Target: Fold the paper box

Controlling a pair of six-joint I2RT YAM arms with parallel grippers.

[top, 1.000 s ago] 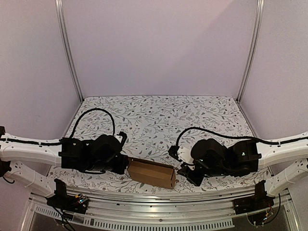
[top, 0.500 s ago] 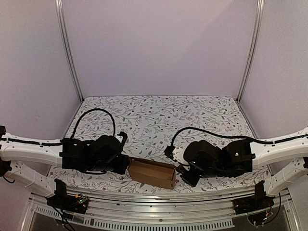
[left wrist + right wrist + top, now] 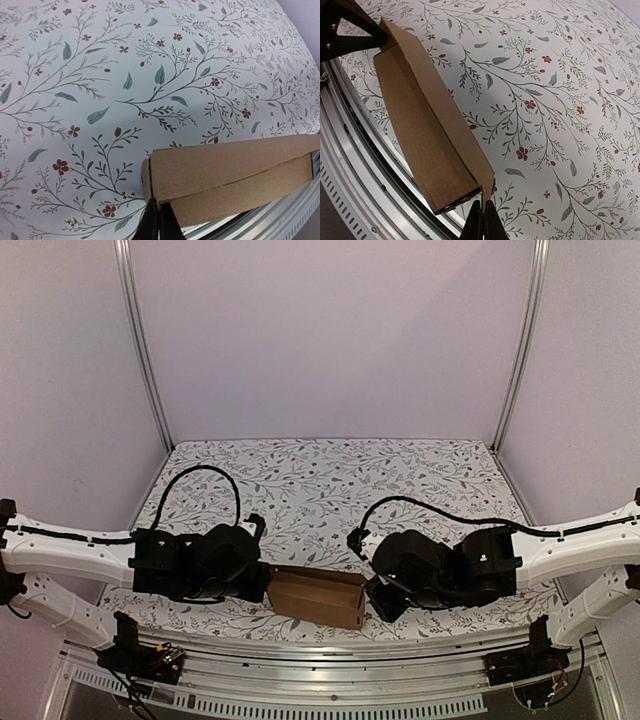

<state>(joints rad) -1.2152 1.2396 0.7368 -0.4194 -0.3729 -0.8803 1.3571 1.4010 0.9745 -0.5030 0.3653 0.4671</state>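
Pinching at left: the left gripper (image 3: 264, 584) has its fingers drawn tight on the left end of the paper box (image 3: 318, 598). In its wrist view the black fingertips (image 3: 152, 225) meet at the carton's lower end corner, with only a thin cardboard edge between them.

Paper box: a plain brown oblong carton lies lengthwise between the two grippers, directly ahead of each pair of fingers. It sits low over the near edge of the floral tablecloth (image 3: 330, 480), just beside the metal rail (image 3: 350, 165). Whether it rests on the cloth or is held slightly clear cannot be told.

Box form: the long walls are up, and a seam runs along the face turned to the left wrist camera. The end nearest the right wrist camera shows hollow, not closed over.

Pinching at right: the right gripper (image 3: 372, 592) is likewise closed. It nips a thin wall edge at the carton's right end corner, just above its fingertips (image 3: 476, 230) in the wrist view.

Step in hand: the body appears formed, and both arms are steadying it by its ends ahead of closing them.

Next move: one gripper would probably have to let go and tuck the open end while the other holds. That calls for a light, short release so the thin walls neither spring apart nor crush. Which flaps remain cannot be told.
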